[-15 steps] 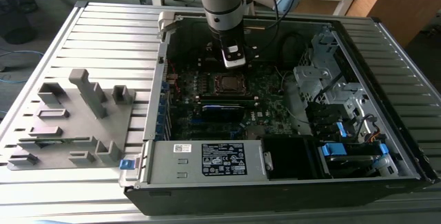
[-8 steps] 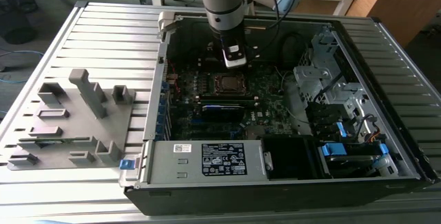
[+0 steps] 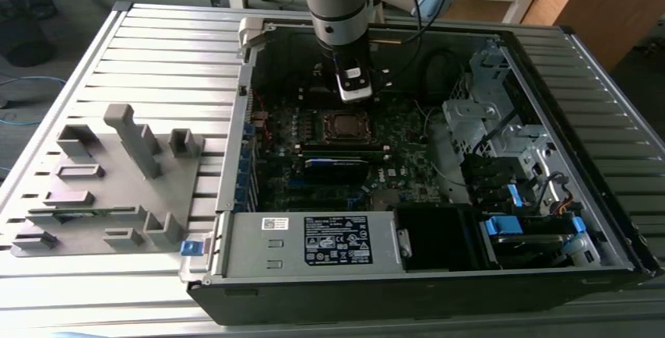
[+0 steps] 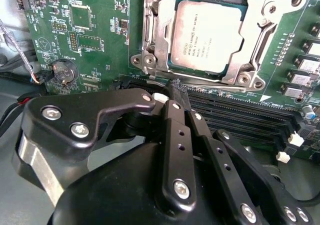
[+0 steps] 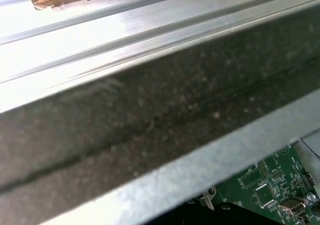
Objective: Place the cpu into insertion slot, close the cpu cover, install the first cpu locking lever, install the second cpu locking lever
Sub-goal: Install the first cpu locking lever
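Closest to the lens in the second wrist view, the gripper (image 4: 181,92) has its black fingers (image 4: 176,130) drawn together with nothing between them, poised just short of the socket. Beyond it, the cpu (image 4: 206,37) lies seated in the insertion slot (image 4: 186,70), and the cpu cover (image 4: 261,25) appears, though partly cropped, to lie down over its edges. Judged step: lever installation; the next move calls for a precise hook on a thin lever.
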